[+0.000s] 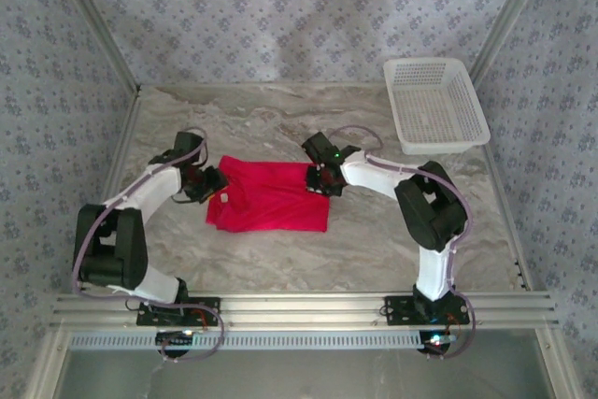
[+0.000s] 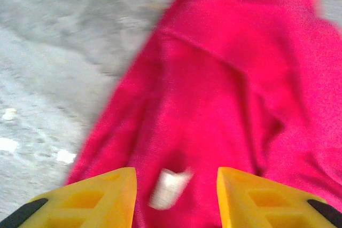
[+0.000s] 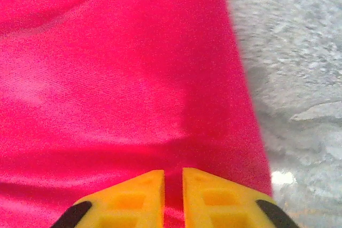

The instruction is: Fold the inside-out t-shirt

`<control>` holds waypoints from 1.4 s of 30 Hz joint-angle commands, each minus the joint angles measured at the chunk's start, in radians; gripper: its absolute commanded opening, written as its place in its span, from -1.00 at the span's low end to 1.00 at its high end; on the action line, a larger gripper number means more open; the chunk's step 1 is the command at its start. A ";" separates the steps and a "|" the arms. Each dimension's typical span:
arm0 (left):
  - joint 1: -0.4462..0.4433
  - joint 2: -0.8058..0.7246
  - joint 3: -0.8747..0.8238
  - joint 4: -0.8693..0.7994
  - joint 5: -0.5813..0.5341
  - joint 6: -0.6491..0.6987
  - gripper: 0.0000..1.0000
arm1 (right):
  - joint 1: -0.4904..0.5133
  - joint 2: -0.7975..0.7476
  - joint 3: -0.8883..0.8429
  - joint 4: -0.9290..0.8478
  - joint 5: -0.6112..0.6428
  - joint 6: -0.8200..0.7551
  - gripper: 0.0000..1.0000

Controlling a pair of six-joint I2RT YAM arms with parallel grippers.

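Note:
The inside-out t-shirt (image 1: pixel 271 195) lies as a flat red folded rectangle in the middle of the marble table (image 1: pixel 374 249). My left gripper (image 1: pixel 213 184) hovers over its left edge. In the left wrist view it (image 2: pixel 176 185) is open, with the red cloth (image 2: pixel 224 78) below and the small white tag (image 2: pixel 170 188) between its yellow fingers (image 2: pixel 101 198). My right gripper (image 1: pixel 322 179) is at the shirt's far right corner. In the right wrist view it (image 3: pixel 173 177) has only a narrow slit between its jaws, over smooth red cloth (image 3: pixel 107 68) near the shirt's right edge.
A white mesh basket (image 1: pixel 434 105) stands at the back right of the table. Patterned walls and metal frame posts close in the table on three sides. Bare marble (image 3: pixel 299 78) lies right of the shirt, and more (image 2: pixel 48 52) to its left.

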 commanded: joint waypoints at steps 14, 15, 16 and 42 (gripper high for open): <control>-0.305 -0.099 -0.101 0.079 0.036 -0.166 -0.14 | -0.016 0.251 0.195 -0.050 -0.102 -0.061 -0.66; -0.303 -0.082 -0.116 0.080 0.027 -0.165 -0.14 | -0.024 0.254 0.178 -0.054 -0.096 -0.056 -0.67; -0.295 -0.071 -0.128 0.069 0.014 -0.161 -0.15 | -0.033 0.254 0.165 -0.059 -0.092 -0.051 -0.67; -0.105 0.394 0.583 -0.132 -0.052 0.148 -0.14 | 0.044 -0.177 -0.117 -0.001 0.002 -0.224 -0.25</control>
